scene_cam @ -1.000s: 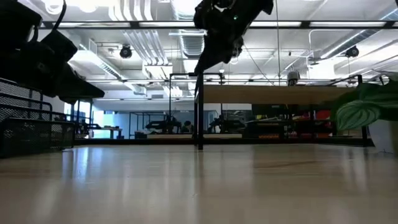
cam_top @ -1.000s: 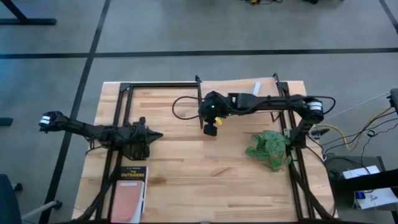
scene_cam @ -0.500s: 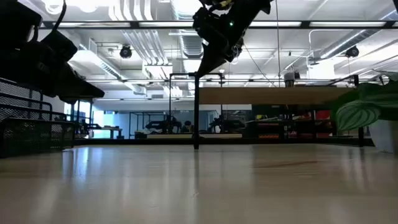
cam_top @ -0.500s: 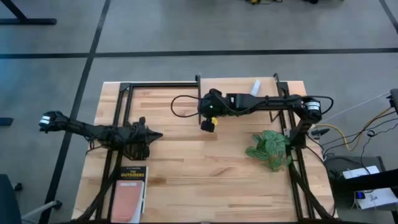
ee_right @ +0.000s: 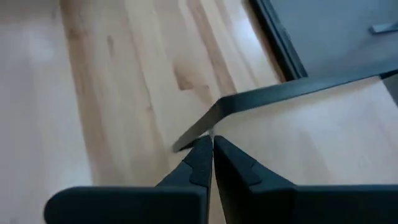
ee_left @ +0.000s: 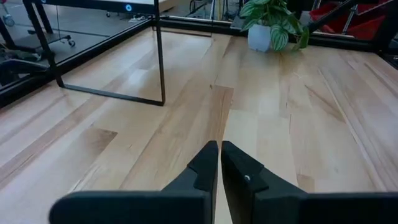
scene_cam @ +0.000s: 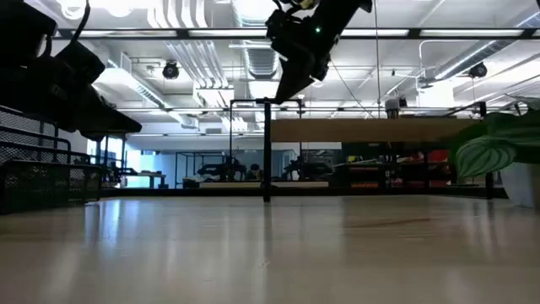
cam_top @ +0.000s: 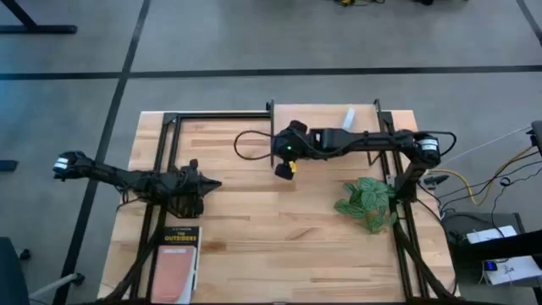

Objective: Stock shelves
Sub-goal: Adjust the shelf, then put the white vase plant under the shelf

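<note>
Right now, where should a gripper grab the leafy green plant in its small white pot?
Probably the white pot, approached level from the side: it stands upright, and the leaves spread over it, blocking a grip from above.

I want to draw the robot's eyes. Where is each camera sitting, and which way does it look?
High view: above, looking straight down on the table, both arms, the book.
Low view: at tabletop height, looking level across at the shelf; arms hang overhead.
Left wrist view: on the left arm, over the shut left gripper, toward the plant.
Right wrist view: on the right arm, over the shut right gripper, at the shelf corner.
Plant shows in high, low, left wrist views.
</note>
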`<state>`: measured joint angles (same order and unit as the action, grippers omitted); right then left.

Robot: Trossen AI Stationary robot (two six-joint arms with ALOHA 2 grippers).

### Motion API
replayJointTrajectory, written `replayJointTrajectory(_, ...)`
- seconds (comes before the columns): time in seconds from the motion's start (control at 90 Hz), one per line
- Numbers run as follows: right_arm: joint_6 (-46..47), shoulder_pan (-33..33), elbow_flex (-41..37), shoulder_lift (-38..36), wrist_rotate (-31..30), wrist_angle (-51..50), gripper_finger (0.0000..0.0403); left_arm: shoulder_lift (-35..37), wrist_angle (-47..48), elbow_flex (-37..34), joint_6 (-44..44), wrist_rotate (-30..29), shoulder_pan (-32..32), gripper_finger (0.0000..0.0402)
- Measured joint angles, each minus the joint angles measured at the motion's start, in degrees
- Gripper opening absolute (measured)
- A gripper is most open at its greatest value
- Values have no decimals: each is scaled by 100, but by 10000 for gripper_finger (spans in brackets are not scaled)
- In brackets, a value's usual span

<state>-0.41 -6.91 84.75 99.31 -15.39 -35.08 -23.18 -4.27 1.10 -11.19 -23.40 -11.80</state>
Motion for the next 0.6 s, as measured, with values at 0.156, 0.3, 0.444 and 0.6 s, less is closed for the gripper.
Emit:
replayJointTrajectory(0.156,252,457,-7,-26,-172,-205,0,0,0,0,-1,0,1,4)
replayJointTrajectory(0.3,374,910,-43,-26,-608,-309,0,0,0,0,-1,0,-1,4)
replayJointTrajectory(0.444,665,1373,-67,-26,-879,-561,0,0,0,0,1,0,0,4)
replayJointTrajectory(0.6,1027,1837,-165,-26,-1334,-965,0,0,0,0,-1,0,-1,4)
